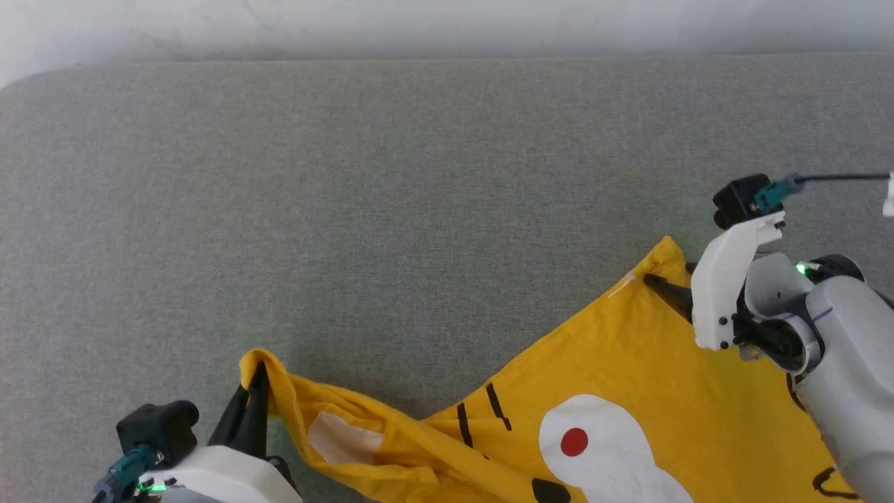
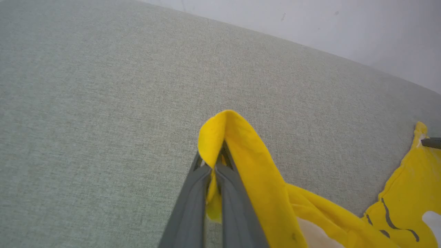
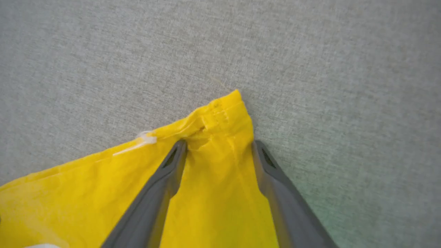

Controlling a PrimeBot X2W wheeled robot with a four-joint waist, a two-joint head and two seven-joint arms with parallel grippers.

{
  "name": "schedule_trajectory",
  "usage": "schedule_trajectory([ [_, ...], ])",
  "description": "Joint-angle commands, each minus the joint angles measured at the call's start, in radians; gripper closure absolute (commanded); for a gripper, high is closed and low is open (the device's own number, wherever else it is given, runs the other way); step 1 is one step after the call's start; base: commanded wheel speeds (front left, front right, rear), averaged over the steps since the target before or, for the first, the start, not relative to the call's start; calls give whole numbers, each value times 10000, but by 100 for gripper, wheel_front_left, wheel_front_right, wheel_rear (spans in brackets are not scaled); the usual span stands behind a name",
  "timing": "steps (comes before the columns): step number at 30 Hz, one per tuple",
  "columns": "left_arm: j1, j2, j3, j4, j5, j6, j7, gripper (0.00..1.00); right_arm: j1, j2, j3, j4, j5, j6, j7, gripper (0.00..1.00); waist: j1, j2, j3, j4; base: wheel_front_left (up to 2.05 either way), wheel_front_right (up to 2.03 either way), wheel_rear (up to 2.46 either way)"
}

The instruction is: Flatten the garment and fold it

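- The garment (image 1: 628,391) lies along the near edge of the grey padded surface (image 1: 349,209), print up on the right and bunched toward the left.
- My left gripper (image 2: 213,165) is clenched on its left corner and holds it raised, I judge so as to draw the bunching out.
- My right gripper (image 3: 218,146) stands spread, straddling the far-right corner and grasping nothing. That corner lies flat.

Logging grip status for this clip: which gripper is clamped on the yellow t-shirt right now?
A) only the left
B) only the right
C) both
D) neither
A: the left gripper pinches a raised fold of the garment between shut fingers, while the right gripper stands open, its fingers spread to either side of a corner lying on the grey surface.
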Motion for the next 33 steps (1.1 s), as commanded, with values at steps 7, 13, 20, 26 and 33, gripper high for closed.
schedule_trajectory([
  [7, -112, -72, -24, 310, -131, -142, -133, 100, 136, -31, 1432, 337, 1533, -2, 3012, 100, 0, 1, -57, 127, 0, 0, 0],
  [13, -270, 205, 76, 375, -150, -219, 20, 100, -78, -503, 1687, -741, 1593, -2, 2855, 100, 0, 1, -345, -12, 0, 0, 0],
  [20, -1798, 1257, 681, 63, 100, -503, 297, 100, -440, -1193, 413, -2129, 1383, -2, 1118, 100, 0, 1, -964, -236, 0, 0, 0],
  [26, -4681, 1955, 631, 796, 122, -1356, 885, 100, -1234, -1236, -801, -2295, 988, -2, 478, 100, 0, 1, -1001, -607, 0, 0, 0],
  [33, -9102, 2280, 258, 3640, 623, -2488, 628, 100, -3236, -1134, -1720, -1763, 42, -2, -823, 100, 0, 1, -233, -1057, 0, 0, 0],
])
